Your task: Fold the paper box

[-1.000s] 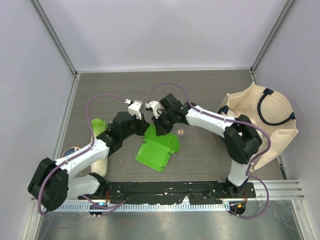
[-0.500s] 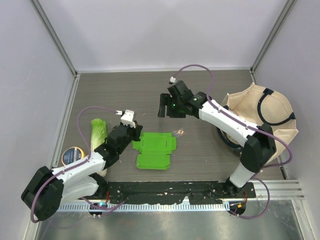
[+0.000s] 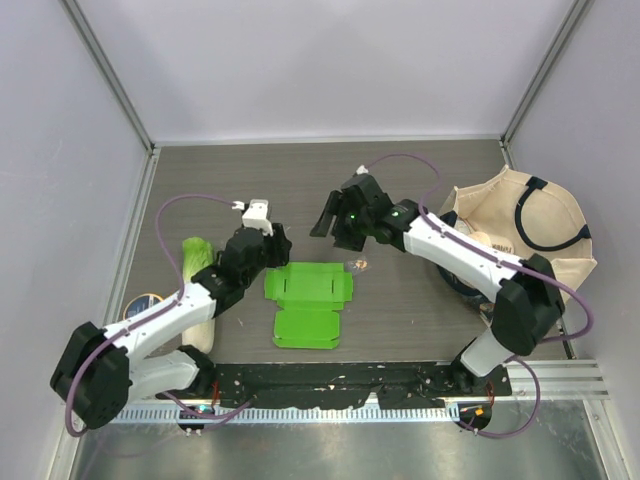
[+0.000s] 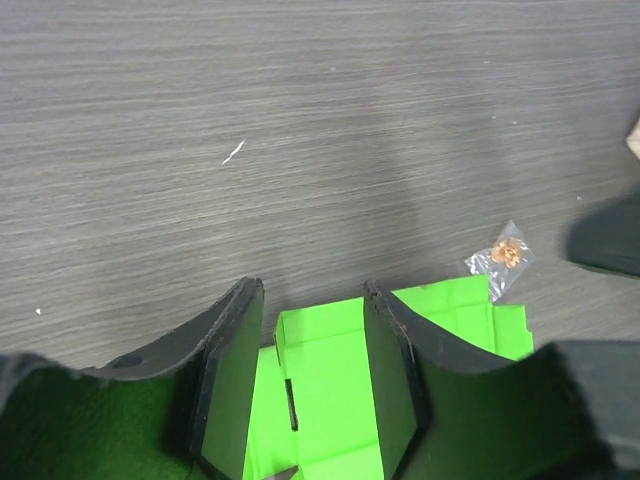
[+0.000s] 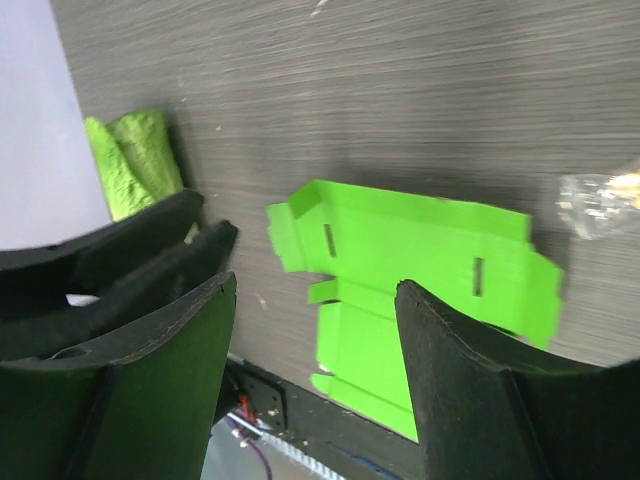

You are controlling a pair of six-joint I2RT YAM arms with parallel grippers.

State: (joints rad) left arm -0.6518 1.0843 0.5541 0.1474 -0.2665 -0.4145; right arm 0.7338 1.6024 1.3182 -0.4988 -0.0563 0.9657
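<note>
Currently the paper box [image 3: 308,305] lies flat on the table [image 3: 430,185], between my two arms. My left gripper [image 4: 312,290] hovers at its far left corner, jaws apart and empty. My right gripper [image 5: 315,285] hangs beyond its far edge, spread wide, holding nothing.

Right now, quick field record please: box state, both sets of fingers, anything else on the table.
paper box: unfolded, lying flat on the table, between the arms
left gripper: fingers apart at the box's far left corner, nothing clamped
right gripper: fingers apart, in the air beyond the box, holding nothing
cabbage: left of the box, beside the left arm
tote bag: right side, mouth open
clear packet: just off the box's far right corner
</note>
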